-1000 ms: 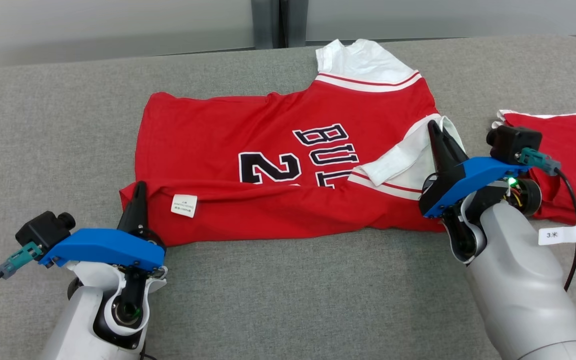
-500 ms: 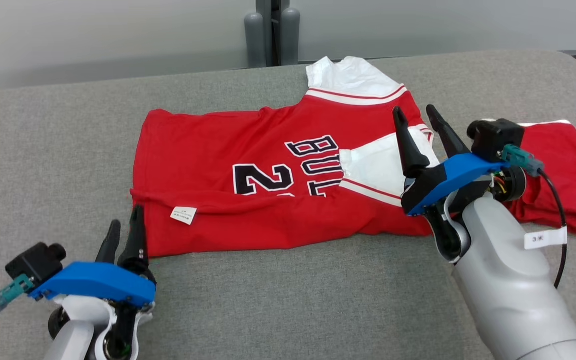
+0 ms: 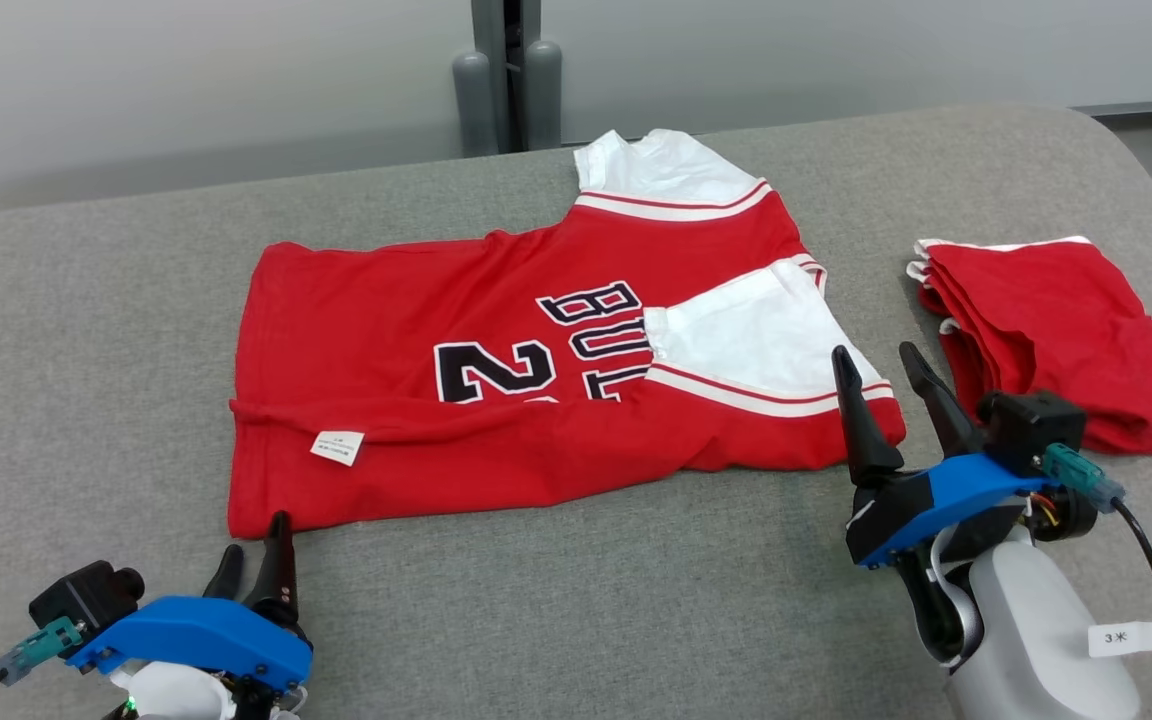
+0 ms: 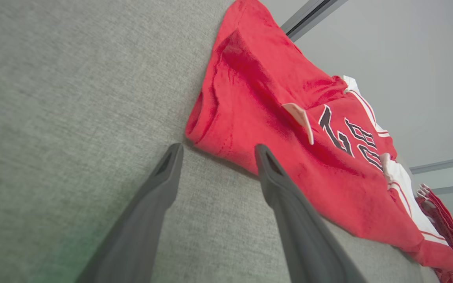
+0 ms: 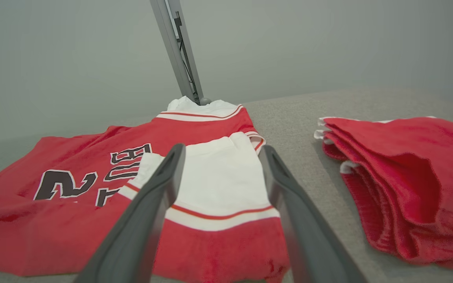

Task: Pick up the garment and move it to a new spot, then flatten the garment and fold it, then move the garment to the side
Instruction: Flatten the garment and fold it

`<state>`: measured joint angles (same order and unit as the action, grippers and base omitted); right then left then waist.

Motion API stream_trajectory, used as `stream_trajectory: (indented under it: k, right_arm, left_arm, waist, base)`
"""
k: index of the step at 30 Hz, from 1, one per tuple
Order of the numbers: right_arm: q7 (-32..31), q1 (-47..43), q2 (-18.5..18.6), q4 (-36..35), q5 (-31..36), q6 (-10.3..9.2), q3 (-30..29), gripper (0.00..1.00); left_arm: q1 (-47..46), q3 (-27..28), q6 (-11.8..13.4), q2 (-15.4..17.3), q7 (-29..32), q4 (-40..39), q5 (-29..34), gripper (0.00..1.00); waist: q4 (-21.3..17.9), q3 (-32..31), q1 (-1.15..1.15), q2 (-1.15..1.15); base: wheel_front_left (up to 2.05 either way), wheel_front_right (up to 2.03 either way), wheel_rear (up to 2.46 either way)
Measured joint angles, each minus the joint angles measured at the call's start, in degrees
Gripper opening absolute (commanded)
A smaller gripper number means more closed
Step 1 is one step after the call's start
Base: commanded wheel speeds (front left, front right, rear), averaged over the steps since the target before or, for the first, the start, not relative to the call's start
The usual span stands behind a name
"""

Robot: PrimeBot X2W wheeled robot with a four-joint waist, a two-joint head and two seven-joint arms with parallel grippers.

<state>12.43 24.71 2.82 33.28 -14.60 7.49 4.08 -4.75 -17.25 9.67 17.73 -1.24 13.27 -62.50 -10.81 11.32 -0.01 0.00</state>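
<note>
there, the red jersey [image 3: 496, 400] lay spread on the grey padded surface [image 3: 576, 610], one white sleeve [image 3: 756, 330] turned in across its front. its lower corner sat just ahead of the left gripper [image 3: 256, 535], fingers parted and empty, and the sleeve end lay just past the tips of the right gripper [image 3: 874, 350], also spread wide, holding nothing. a folded red pile [image 3: 1046, 330] rested just outside the right gripper, apart from the jersey.

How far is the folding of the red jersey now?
Done: the red jersey lies flat on the grey table, its near edge and one white sleeve folded in. In hand: nothing; the left hand and right hand are open, holding nothing. Left: further folds, then moving it aside, perhaps beside the folded red pile.
</note>
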Motion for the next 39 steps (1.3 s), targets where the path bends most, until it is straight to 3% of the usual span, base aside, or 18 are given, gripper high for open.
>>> stream_trajectory:
  k: [6,7,8,9,17,25,26,27,31,32,33,39]
  right_arm:
    - [-4.94,-5.75,0.00,-8.61,-0.35,0.00,-1.18,1.00]
    - [-5.75,-6.76,0.01,-9.59,-0.86,0.00,-1.57,1.00]
    - [-6.46,-7.60,0.00,-10.24,-1.56,0.00,-2.05,1.00]
    - [-7.08,-8.34,0.00,-10.54,-1.70,0.00,-2.63,1.00]
    - [-8.36,-9.81,0.01,-9.09,-6.34,0.00,-4.46,1.00]
    - [-8.28,-3.50,0.00,2.08,-9.54,0.00,-5.95,0.97]
    - [-8.46,-2.60,0.00,3.91,-9.61,0.00,-6.05,0.80]
    - [-8.61,-1.79,0.00,5.64,-9.87,0.00,-6.02,0.51]
    - [-9.27,0.83,0.02,10.67,-10.74,0.00,-5.17,0.16]
    - [-9.33,1.36,0.04,11.39,-11.66,0.00,-4.79,0.16]
    - [-9.10,1.78,0.04,11.91,-12.21,0.00,-4.49,0.00]
    - [-6.37,3.24,-0.11,11.18,-10.09,0.01,-5.77,0.00]
  left_arm:
    - [-2.11,1.41,0.36,-0.23,-0.79,2.63,-0.46,1.00]
    - [-2.52,1.53,0.30,-0.25,-1.11,3.13,-0.44,0.52]
    - [-2.74,1.57,0.09,-0.26,-1.42,3.43,-0.43,0.21]
    - [-2.83,1.62,-0.14,-0.32,-1.54,3.67,-0.43,0.00]
    - [-3.55,2.23,-1.66,-0.81,-4.50,5.17,-0.03,0.00]
    - [-4.36,1.91,-2.25,-1.59,-4.68,6.67,-0.10,0.00]
    - [-4.53,1.88,-2.44,-1.69,-4.69,6.91,-0.12,0.00]
    - [-4.69,1.83,-2.52,-1.81,-4.76,7.10,-0.15,0.00]
    - [-4.97,1.74,-3.02,-2.18,-4.95,7.78,-0.33,0.00]
    - [-5.02,1.74,-3.16,-2.23,-5.06,7.92,-0.41,0.00]
    - [-5.02,1.75,-3.28,-2.26,-5.33,8.02,-0.45,0.00]
    - [-4.61,2.12,-4.49,-1.98,-6.51,6.68,-0.48,0.00]
  waist:
    - [-1.69,1.54,0.00,0.00]
    - [-1.83,1.71,0.01,0.00]
    - [-1.95,1.87,0.00,0.00]
    - [-2.02,2.02,0.01,0.00]
    - [-1.15,2.83,0.00,0.00]
    - [0.70,3.13,0.01,0.00]
    - [0.87,3.14,0.01,0.00]
    - [1.03,3.12,0.01,0.00]
    - [1.49,2.93,0.01,0.00]
    - [1.51,2.85,0.01,0.00]
    - [1.49,2.73,0.01,0.00]
    - [1.29,1.41,0.02,0.00]
  base:
    - [0.00,0.00,0.00]
    - [0.00,0.00,0.00]
    - [0.00,0.00,0.00]
    - [0.00,0.00,0.00]
    - [0.00,0.00,0.00]
    - [0.00,0.00,0.00]
    - [0.00,0.00,0.00]
    - [0.00,0.00,0.00]
    - [0.00,0.00,0.00]
    - [0.00,0.00,0.00]
    - [0.00,0.00,0.00]
    - [0.00,0.00,0.00]
